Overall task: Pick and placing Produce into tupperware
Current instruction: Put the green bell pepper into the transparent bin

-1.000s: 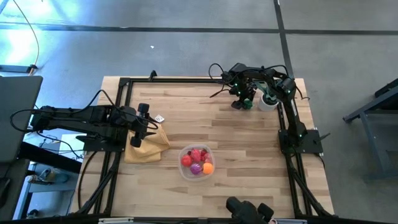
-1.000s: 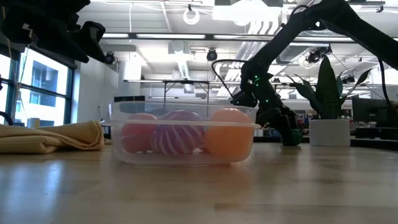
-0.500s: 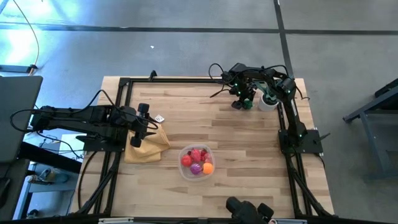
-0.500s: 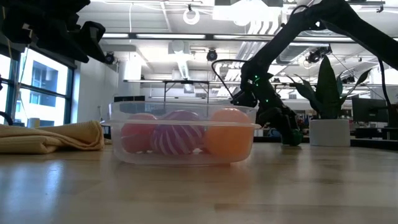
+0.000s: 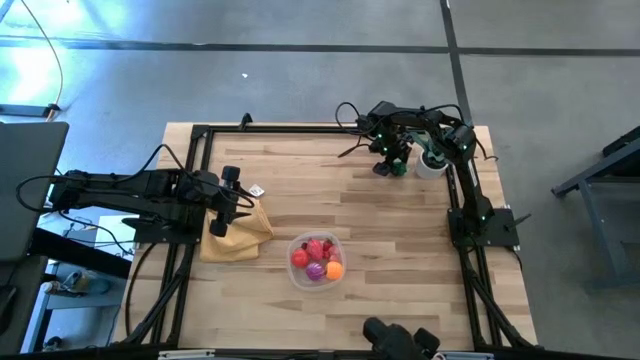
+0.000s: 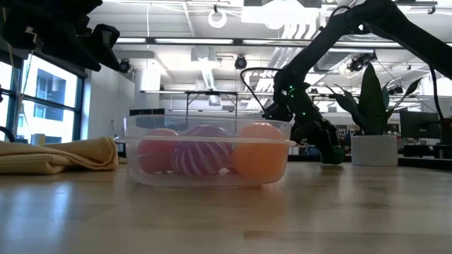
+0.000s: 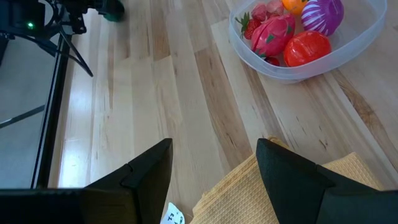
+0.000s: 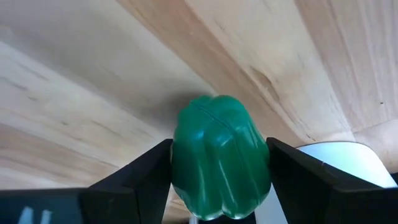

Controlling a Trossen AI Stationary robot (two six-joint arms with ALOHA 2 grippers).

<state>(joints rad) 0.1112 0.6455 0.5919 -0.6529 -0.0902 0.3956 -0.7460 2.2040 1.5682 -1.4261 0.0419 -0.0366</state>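
1. While the left arm waits over the folded mustard-yellow cloth [image 5: 237,236] at the left of the frame, the right pincer [image 5: 392,163] reaches down to the counter [image 5: 330,190] in the upper right of the high view.
2. Seen from the right wrist, a green toy pepper [image 8: 220,164] sits between the two dark fingers [image 8: 134,180], which press against both its sides; the right pincer stands wide, closed on the pepper, which rests on the wood.
3. Just beside the pepper stands a white pot [image 8: 345,159] with a spiky green plant [image 6: 372,92], close to the pincer's outer side.
4. Well apart, in the lower middle of the high view, lies the clear tupperware [image 5: 317,260] holding a red tomato [image 7: 305,49], a pink dragon fruit [image 7: 273,32], a purple-striped piece [image 7: 321,14], an orange piece [image 7: 293,4] and a strawberry [image 7: 251,23].
5. Nothing is between the left pincer's [image 7: 214,171] parted fingers, which hang open above the cloth's edge, beside a small white tag [image 7: 171,216].
6. Black frame rails [image 5: 197,190] border the counter.
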